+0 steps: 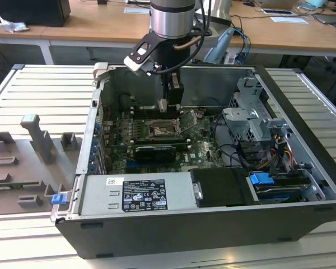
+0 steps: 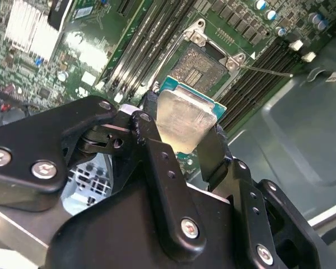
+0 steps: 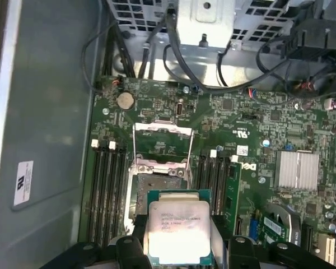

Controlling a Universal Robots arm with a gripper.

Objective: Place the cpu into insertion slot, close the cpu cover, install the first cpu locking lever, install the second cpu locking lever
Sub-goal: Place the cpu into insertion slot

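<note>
**cpu (image 3: 179, 235) clamped in gripper (image 2: 183, 124), over insertion slot (image 2: 199, 67), not seated**

Pinching the cpu by two opposite edges between both fingers (image 2: 151, 140), metal top facing the wrist cameras. Hanging above the insertion slot, apart from it, a little off its centre judging by both wrist views. Cannot tell how high over the slot.

Left open: cpu cover (image 3: 162, 130), swung up on the slot's side away from the cpu. Bare contact field showing in the slot. One wire locking lever (image 2: 269, 71) running out beside the slot, looks unlatched.

Handling, as a guess:
- Light, stiff, flat.
- Smooth metal lid, so likely slippery on a face grip. Better taken by the green substrate edges, as now.
- Probably fragile on the contact side, likewise the slot's pins. No dragging, no tilt going in.

Count: one cpu, one insertion slot, one cpu cover, one gripper. Two banks of memory slots (image 3: 108, 190), one on each side of the slot. All inside one open computer case (image 1: 157, 238) on the bench (image 1: 39, 84).
</note>
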